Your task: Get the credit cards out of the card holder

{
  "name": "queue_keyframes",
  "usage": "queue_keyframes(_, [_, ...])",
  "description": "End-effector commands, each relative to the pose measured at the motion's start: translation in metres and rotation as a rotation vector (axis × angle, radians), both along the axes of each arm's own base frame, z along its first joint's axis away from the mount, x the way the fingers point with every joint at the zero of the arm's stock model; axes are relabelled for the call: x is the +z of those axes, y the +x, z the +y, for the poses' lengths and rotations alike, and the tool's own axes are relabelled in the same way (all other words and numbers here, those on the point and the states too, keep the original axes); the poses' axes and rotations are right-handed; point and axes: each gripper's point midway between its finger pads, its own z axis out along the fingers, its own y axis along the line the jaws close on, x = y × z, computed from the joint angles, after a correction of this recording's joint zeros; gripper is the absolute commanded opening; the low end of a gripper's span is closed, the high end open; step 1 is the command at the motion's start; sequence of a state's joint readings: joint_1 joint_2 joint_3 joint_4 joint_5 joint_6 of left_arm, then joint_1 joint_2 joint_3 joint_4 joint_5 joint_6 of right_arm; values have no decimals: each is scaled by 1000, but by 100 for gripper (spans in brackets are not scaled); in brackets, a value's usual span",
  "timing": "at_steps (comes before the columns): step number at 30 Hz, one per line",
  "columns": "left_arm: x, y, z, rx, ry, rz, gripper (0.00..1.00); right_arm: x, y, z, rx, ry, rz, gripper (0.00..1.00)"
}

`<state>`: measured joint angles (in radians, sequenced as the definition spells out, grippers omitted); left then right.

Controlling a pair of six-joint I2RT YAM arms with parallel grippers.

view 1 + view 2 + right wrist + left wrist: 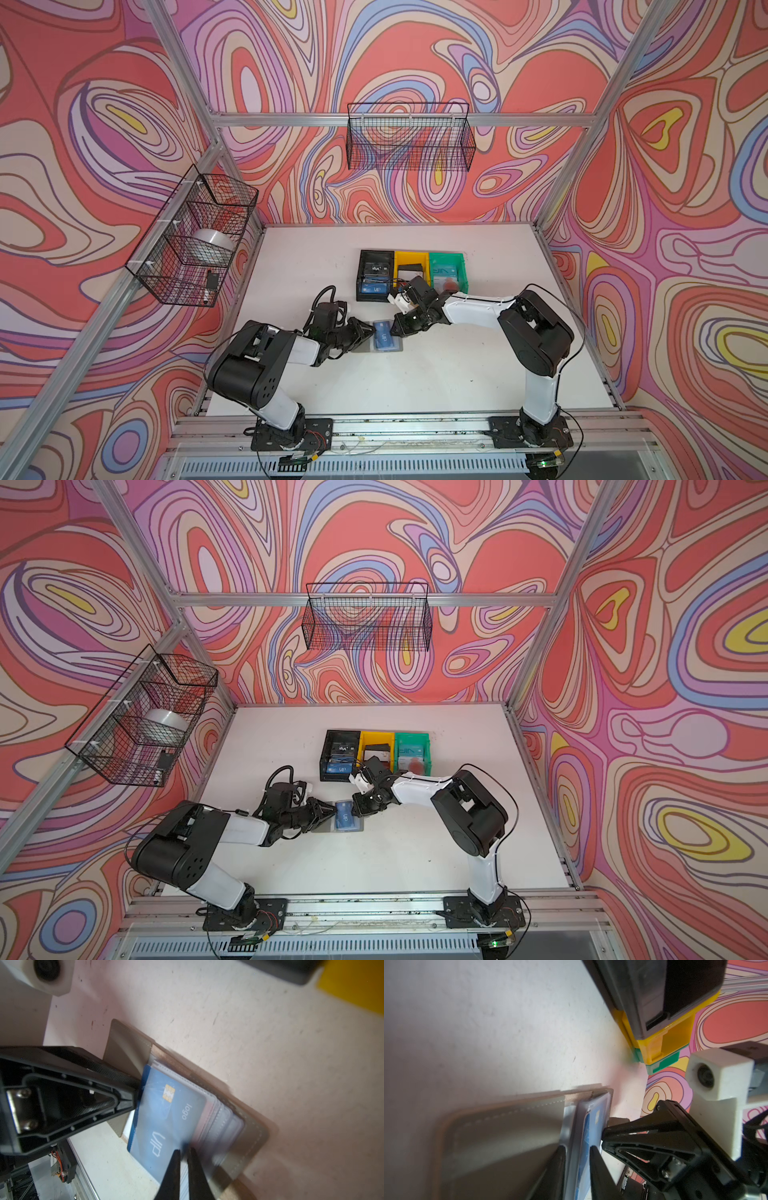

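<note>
Card holder (pixel 124 1050) matt leather-ish; blue card (pixel 166 1120) glossy plstc.

White table (pixel 457 374), flat and matt. Its surface is scuffed, with small dark specks and short scratches scattered over it, plainest in the wrist views, where it also takes a pinkish cast. Toward the back, three small open bins stand on it in a row, side by side with walls touching. In both top views these are the black bin (pixel 360 272) on the left, the yellow bin (pixel 411 254) in the middle and the green bin (pixel 464 270) on the right. In front of the black and yellow ones, near but apart from them, the grey card holder (pixel 398 348) lies open. Its stitched cover is flat against the surface, with the clear sleeve pages uppermost.
</note>
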<state>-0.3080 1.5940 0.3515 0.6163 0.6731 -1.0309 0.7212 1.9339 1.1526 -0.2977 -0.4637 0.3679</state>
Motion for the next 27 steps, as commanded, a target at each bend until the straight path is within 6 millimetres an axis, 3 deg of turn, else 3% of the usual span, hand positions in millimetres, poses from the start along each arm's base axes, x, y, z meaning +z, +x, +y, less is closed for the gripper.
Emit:
queue_keyframes(1, [-10,-6,-1,5,-6,33,24,-27,-10,-11,-8,-61,56,12])
queue_keyframes(13, [-16,-8,-3,4,-24,43,17,-28,-11,-12,-8,-65,61,12])
queue_keyframes(27, [-22,-19,1,7,-14,58,17,-31,-12,-14,-11,-69,73,13])
